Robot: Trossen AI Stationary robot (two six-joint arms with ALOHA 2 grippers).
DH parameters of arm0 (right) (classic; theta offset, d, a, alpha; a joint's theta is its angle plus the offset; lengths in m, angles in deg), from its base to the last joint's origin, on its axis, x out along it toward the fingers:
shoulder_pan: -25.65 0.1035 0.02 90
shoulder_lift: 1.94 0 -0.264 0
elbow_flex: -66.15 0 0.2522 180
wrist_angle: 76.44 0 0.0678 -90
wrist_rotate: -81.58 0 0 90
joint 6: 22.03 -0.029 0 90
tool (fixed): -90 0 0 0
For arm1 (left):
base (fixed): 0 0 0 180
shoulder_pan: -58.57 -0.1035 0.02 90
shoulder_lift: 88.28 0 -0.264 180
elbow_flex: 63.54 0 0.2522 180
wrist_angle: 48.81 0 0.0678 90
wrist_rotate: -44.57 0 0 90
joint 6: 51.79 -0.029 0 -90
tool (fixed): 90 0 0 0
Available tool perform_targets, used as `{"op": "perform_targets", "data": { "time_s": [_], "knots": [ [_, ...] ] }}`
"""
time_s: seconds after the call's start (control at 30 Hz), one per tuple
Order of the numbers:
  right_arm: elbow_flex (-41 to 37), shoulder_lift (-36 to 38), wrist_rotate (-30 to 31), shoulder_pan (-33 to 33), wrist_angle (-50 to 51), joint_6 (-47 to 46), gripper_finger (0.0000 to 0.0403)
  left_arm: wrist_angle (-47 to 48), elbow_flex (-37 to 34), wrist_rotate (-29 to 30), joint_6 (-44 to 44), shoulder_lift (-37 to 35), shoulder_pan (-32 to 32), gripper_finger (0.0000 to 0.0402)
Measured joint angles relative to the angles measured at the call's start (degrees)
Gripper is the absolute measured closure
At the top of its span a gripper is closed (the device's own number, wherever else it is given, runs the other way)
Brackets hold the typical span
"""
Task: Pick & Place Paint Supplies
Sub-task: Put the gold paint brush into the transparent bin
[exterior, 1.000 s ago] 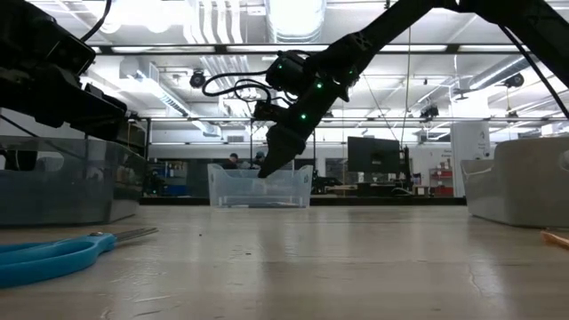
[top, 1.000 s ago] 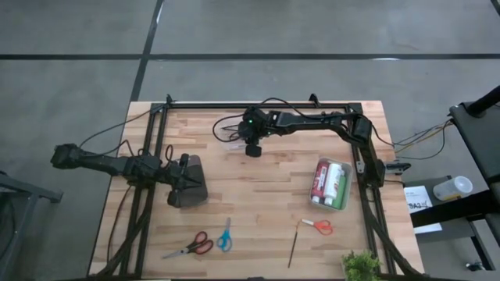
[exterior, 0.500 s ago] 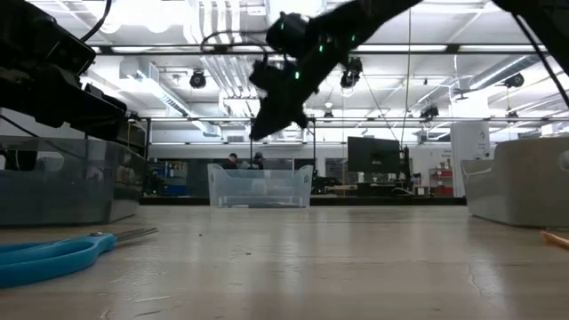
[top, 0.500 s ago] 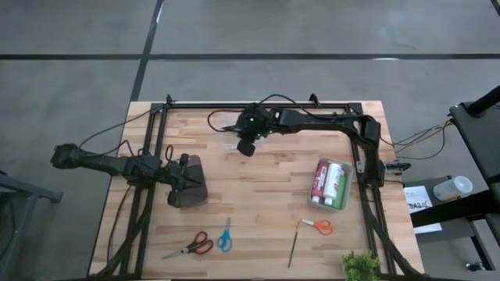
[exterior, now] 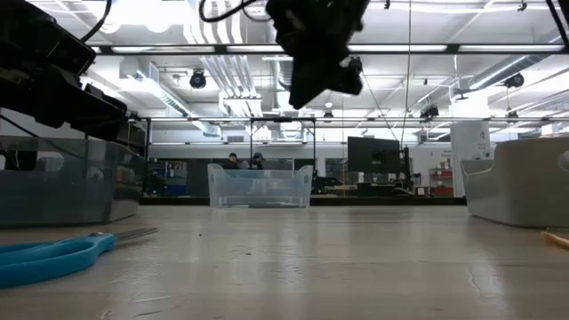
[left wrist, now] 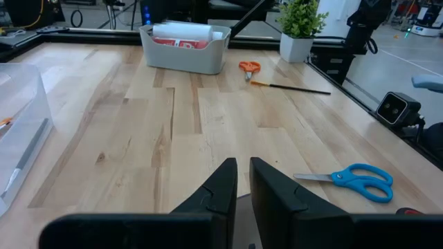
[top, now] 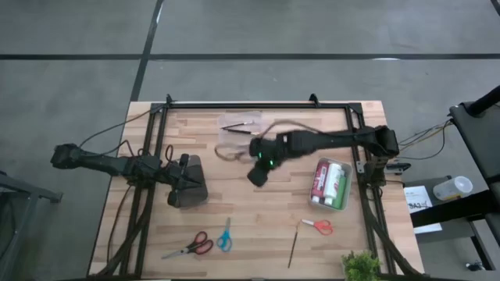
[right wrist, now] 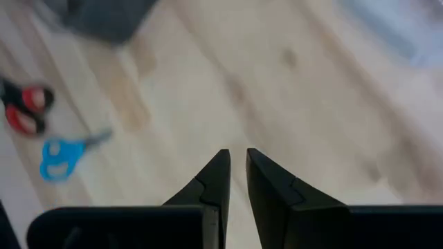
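My right gripper (top: 256, 176) (right wrist: 235, 153) hangs shut and empty high above the middle of the table, pointing down, between the clear bin (top: 238, 134) (exterior: 260, 187) and the grey bin (top: 331, 183) (left wrist: 183, 48). Thin brushes (top: 238, 125) lie in the clear bin. Red, white and green paint bottles (top: 330, 181) lie side by side in the grey bin. One long brush (top: 294, 243) (left wrist: 291, 87) lies flat on the table near the near edge. My left gripper (top: 199, 186) (left wrist: 242, 162) waits slightly open and low at the table's left side.
Red scissors (top: 191, 246) (right wrist: 24, 111) and blue scissors (top: 225, 234) (left wrist: 356, 180) lie near the near edge, left of centre. Small orange scissors (top: 319, 226) lie beside the loose brush. A potted plant (top: 361, 265) stands at the near right corner. Bare wood lies under my right gripper.
My right gripper has risen out of the clear bin at the far side, then swung toward the near edge and slightly right, ending high over the table's middle. The clear bin and its brushes, covered by the arm before, now show.
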Motion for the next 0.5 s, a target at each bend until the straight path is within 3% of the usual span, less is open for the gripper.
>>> {"op": "perform_targets", "data": {
  "time_s": [0.13, 0.37, 0.5],
  "knots": [
    [-0.17, -0.54, 4.28, 5.35, 5.9, -5.78, 0.0358, 0.0, -0.01, 0.01, 0.0, 0.03, -0.01, 0.0351],
    [-0.17, -0.9, 12.48, 14.51, 9.87, -23.9, 0.0358, -0.02, 0.0, 0.0, 0.0, 0.02, 0.0, 0.0351],
    [-0.17, -0.9, 13.91, 18.86, 11.88, -31.29, 0.0358, -0.02, 0.0, 0.0, 0.0, 0.02, -0.02, 0.0351]
  ]
}}
